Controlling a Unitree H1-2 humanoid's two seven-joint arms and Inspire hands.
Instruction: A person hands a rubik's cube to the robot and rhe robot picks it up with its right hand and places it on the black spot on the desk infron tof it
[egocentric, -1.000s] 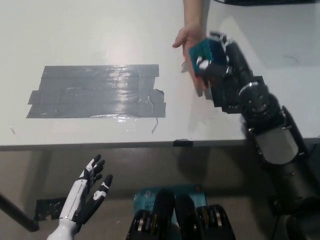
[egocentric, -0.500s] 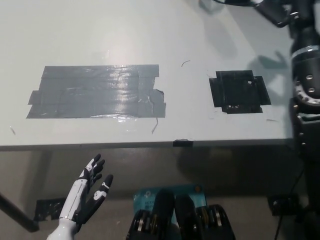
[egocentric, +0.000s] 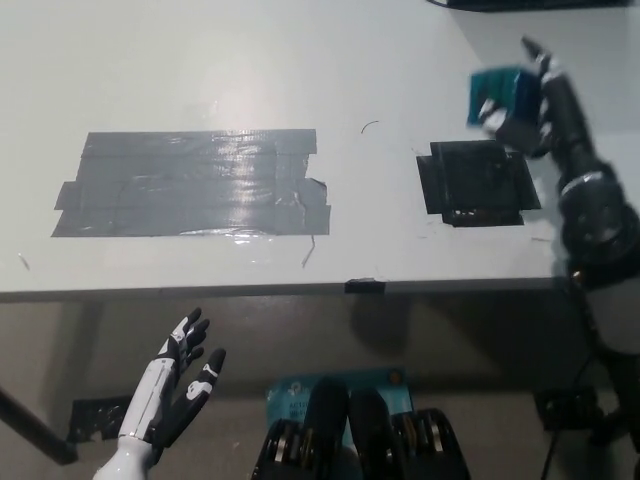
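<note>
I've got the right hand closed on the rubik's cube, black spot just below-left of it. Left hand idle, fingers spread, empty.

On the desk before me, the tape patch lies left of the black spot; my right hand holds the cube above the spot's far right corner; my left hand rests below the desk's near edge.
</note>
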